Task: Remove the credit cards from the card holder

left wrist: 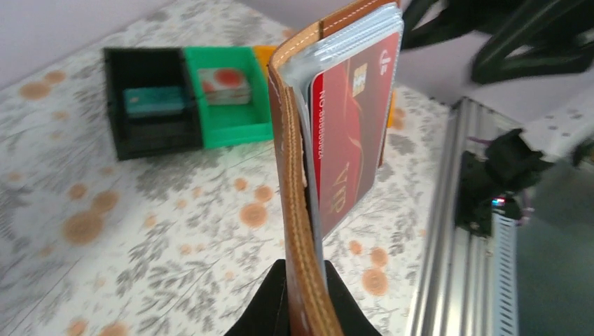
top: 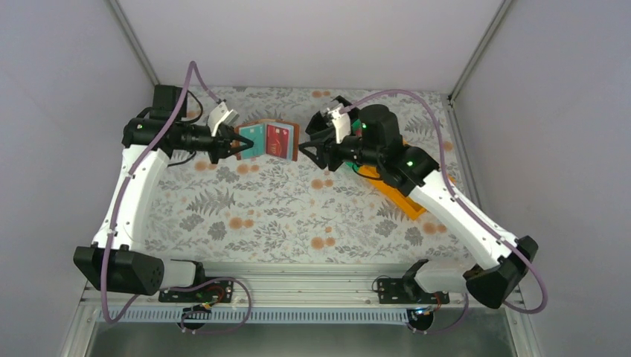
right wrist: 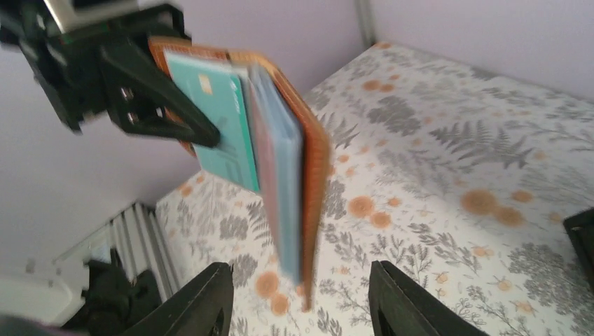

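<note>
The card holder [top: 269, 140] hangs open above the table, brown outside. A teal credit card [top: 252, 140] sits in its left half and a red credit card [top: 277, 140] in its right half. My left gripper [top: 232, 146] is shut on the holder's left edge. In the left wrist view the leather edge [left wrist: 295, 175] runs up from between the closed fingers [left wrist: 263, 308], and the red card [left wrist: 350, 140] sits behind it. My right gripper [top: 306, 149] stands open just right of the holder. In the right wrist view its fingers [right wrist: 210, 297] straddle the holder's free edge [right wrist: 316, 168] without touching it. The teal card [right wrist: 217, 119] shows there too.
A black bin [left wrist: 150, 136] and a green bin [left wrist: 231, 126] stand side by side on the floral cloth, each with a small item inside. An orange bin [top: 398, 195] lies partly under my right arm. The metal rail [left wrist: 455, 231] marks the table's near edge.
</note>
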`<act>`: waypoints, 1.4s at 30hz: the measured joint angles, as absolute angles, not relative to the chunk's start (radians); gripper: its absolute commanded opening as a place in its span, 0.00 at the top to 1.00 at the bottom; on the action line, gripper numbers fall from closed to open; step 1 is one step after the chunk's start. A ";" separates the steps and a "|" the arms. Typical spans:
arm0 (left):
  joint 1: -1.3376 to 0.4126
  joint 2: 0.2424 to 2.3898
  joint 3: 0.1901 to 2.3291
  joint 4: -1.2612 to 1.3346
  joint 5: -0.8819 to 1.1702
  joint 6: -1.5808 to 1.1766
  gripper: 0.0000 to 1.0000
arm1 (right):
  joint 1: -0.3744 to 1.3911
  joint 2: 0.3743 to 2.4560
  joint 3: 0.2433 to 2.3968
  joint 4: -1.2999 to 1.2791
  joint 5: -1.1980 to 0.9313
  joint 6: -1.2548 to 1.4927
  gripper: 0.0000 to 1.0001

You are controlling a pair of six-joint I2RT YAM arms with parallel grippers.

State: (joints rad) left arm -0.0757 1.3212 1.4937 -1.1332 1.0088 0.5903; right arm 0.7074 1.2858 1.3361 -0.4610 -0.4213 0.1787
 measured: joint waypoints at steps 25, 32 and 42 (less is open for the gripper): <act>-0.086 1.289 1.528 -1.262 1.162 0.731 0.97 | 0.786 1.377 1.287 -0.084 -0.641 0.246 0.71; -0.121 1.289 1.528 -1.277 1.189 0.749 0.98 | 0.787 1.382 1.287 -0.051 -0.728 0.242 0.76; -0.135 1.289 1.528 -1.294 1.197 0.751 0.98 | 0.791 1.419 1.287 -0.032 -0.794 0.233 0.96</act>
